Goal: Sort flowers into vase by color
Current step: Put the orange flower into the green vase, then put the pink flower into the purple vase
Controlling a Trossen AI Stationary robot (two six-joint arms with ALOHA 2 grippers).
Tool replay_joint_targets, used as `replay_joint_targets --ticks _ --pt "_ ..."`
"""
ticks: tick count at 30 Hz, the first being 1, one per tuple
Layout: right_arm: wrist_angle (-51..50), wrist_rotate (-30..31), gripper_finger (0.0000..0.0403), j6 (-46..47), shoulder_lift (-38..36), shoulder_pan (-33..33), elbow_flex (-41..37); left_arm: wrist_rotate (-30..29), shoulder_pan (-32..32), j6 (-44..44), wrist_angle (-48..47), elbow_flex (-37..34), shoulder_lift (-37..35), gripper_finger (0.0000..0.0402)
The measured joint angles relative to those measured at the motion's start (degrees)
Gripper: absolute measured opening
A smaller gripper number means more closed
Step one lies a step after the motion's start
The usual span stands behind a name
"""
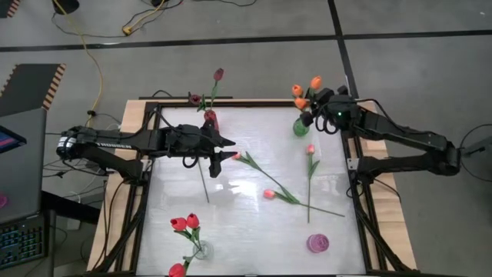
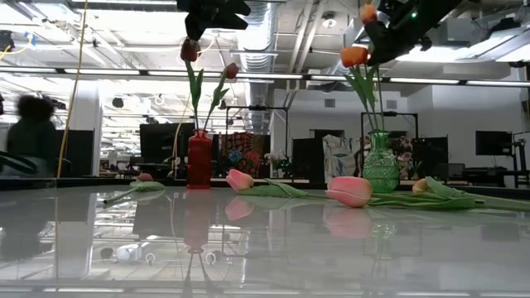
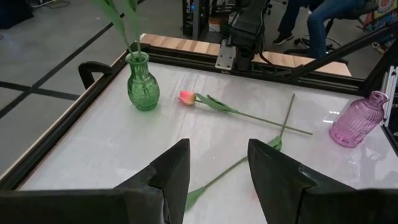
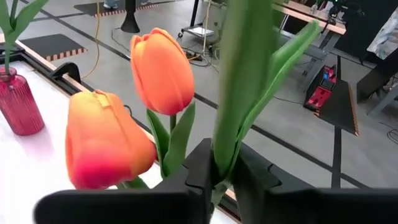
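Right gripper (image 1: 317, 117) sits at the upper right of the overhead frame, directly over the green vase (image 1: 300, 127), and its fingers are pinched on a green stem (image 4: 239, 93) in its wrist view, with two orange tulips (image 4: 163, 71) crowding the lens beside it. Whether that grip is firm or loosening, hard to say. From table level the gripper itself is mostly cut off at the top edge.

Left gripper (image 1: 228, 148) hangs at centre-left of the overhead frame, just beside the red vase (image 1: 210, 120), jaws spread with nothing between them.

Three pink tulips (image 1: 270, 194) lie loose on the white table (image 1: 254, 231), centre to right. Maroon heads stand up from the red vase at upper centre. Red tulips (image 1: 185, 223) fill a clear vase (image 1: 198, 251) at the lower left, partly cut by the frame edge. The purple vase (image 1: 318, 243) stands at the lower right.
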Motion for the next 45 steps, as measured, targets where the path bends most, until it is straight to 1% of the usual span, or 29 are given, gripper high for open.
replay_joint_targets --ticks 3,7,10,13,17,19,23,30,32,39,45 --pt "-0.33 0.00 0.0092 0.01 -0.09 0.00 0.01 0.01 0.00 -0.04 0.00 0.00 0.00 0.0149" --pt "-2.60 0.00 0.0140 0.09 -0.09 0.00 1.45 0.02 0.00 -0.15 0.00 0.00 0.00 0.0149" --pt "-6.25 -0.02 0.0175 1.23 -0.09 0.00 3.38 0.02 0.00 -0.17 0.00 0.00 0.00 0.0149" --pt "-13.22 -0.12 0.0203 6.51 -0.09 0.02 6.11 0.02 0.00 -0.15 0.00 0.00 0.00 0.0149" --pt "-25.18 -0.26 0.0224 13.96 -0.11 0.19 9.30 0.02 0.00 -0.15 0.01 0.00 0.00 0.0149" --pt "-30.89 -1.14 0.0228 17.46 -0.11 0.29 10.46 0.02 0.00 -0.15 0.00 0.00 0.00 0.0149" --pt "-39.50 -7.74 0.0230 22.95 -0.11 0.31 11.59 0.02 0.00 -0.15 0.00 0.00 0.00 0.0149" --pt "-46.80 -20.83 0.0230 30.07 -0.09 0.31 11.61 0.02 0.00 -0.13 0.00 0.00 0.00 0.0149" --pt "-48.04 -23.64 0.0230 32.09 -0.09 0.31 11.61 0.02 -0.01 -0.14 0.01 0.00 0.00 0.0149" --pt "-50.53 -24.35 0.0230 40.60 1.29 3.28 11.61 0.02 0.00 -0.13 0.00 0.00 0.00 0.0149" --pt "-51.56 -24.28 0.0230 45.14 6.29 8.76 11.61 0.02 0.00 -0.13 0.00 0.00 0.00 0.0149"
